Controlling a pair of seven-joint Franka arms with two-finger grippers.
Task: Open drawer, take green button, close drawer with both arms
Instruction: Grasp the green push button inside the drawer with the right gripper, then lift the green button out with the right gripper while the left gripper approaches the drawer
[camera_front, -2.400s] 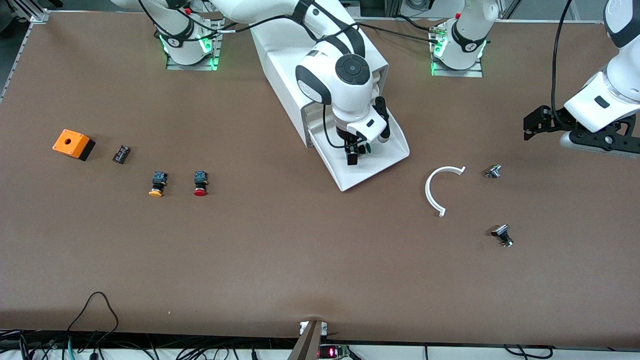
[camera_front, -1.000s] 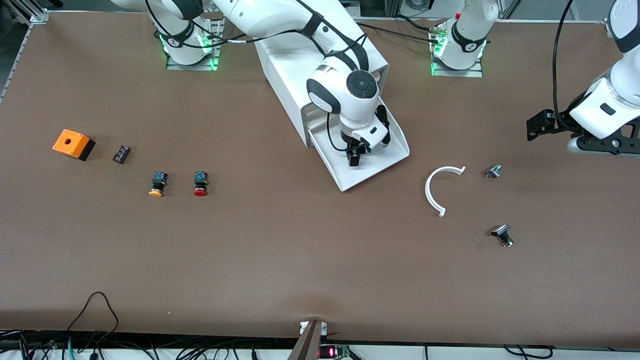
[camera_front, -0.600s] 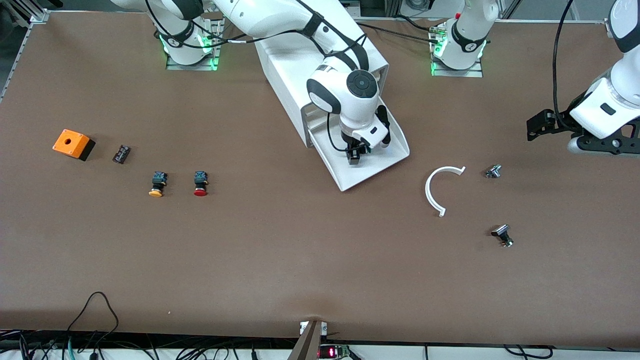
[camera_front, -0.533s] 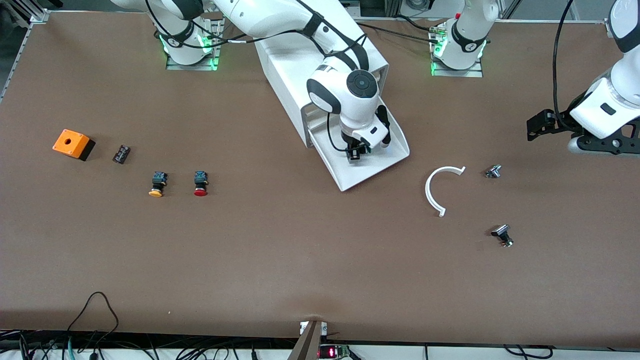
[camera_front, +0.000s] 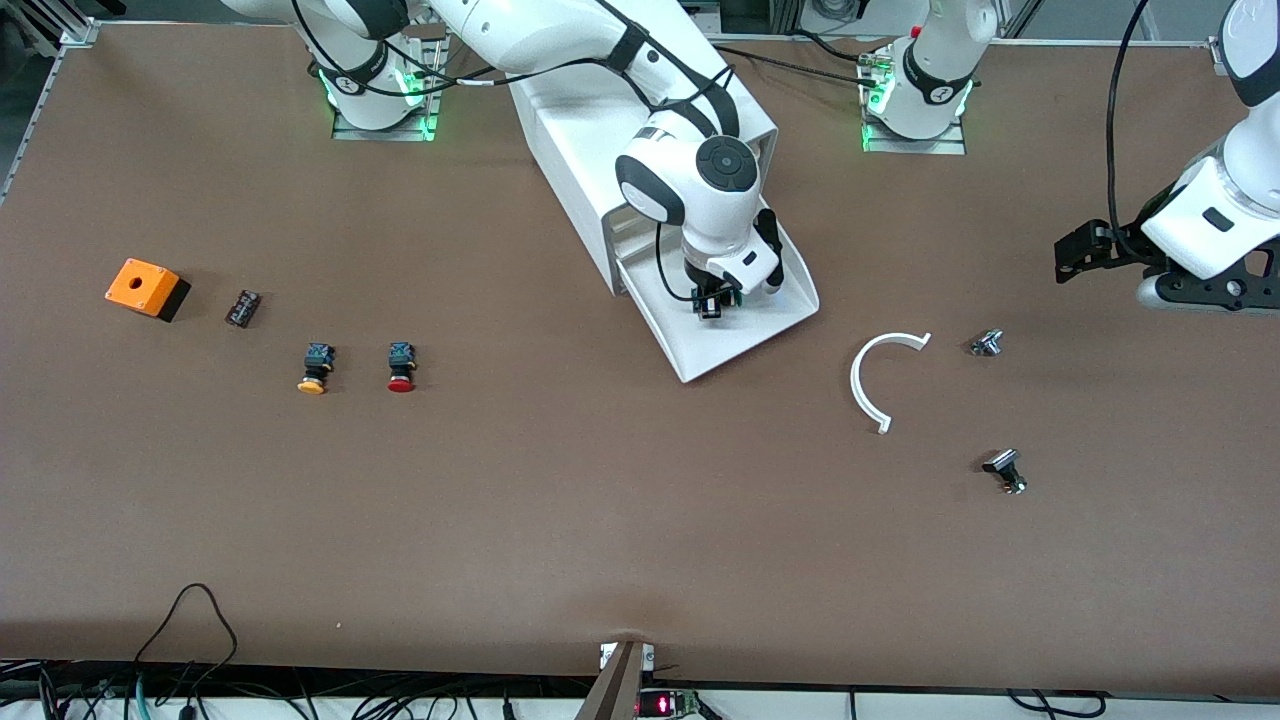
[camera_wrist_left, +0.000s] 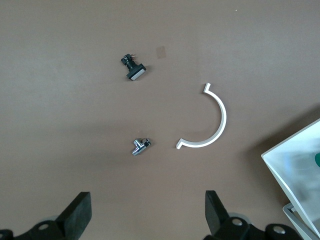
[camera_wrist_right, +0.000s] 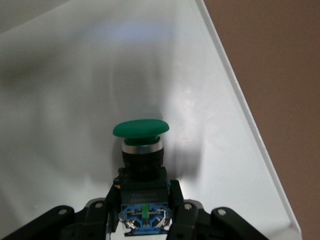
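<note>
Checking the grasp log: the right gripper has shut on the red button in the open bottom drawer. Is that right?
Not quite: the button that the right gripper has shut on is green, not red, as the right wrist view shows. It is over the open drawer.

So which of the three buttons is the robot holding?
The green-capped button. The right gripper grips its body over the open drawer, while the red button and yellow button lie untouched on the table.
</note>
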